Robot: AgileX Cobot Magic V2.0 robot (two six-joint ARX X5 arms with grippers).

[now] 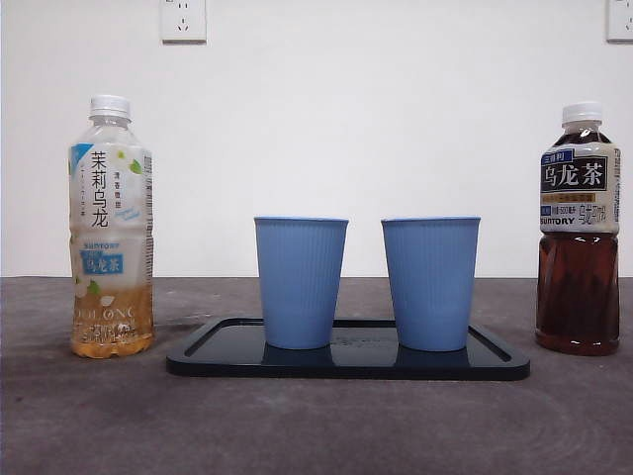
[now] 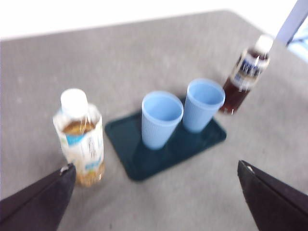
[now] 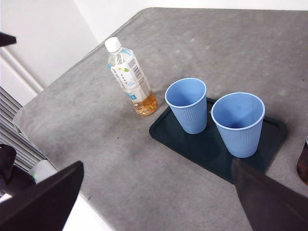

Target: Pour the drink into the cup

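Both claws, the left claw [image 2: 154, 192] and the right claw [image 3: 159, 192], hang wide apart above the surface [image 1: 99, 416], so one should grab the capped light bottle [image 1: 110, 233] standing left of the two cups [image 1: 301, 282] low and straight.

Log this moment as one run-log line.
stage: before grasp | left gripper: open, above table | right gripper: open, above table | bottles: pale tea bottle, dark tea bottle, both capped | cups: upright on tray

Plain white wall [image 1: 396, 119] with two sockets [image 1: 183, 20] high up; grey tabletop [image 1: 316, 426] in even light
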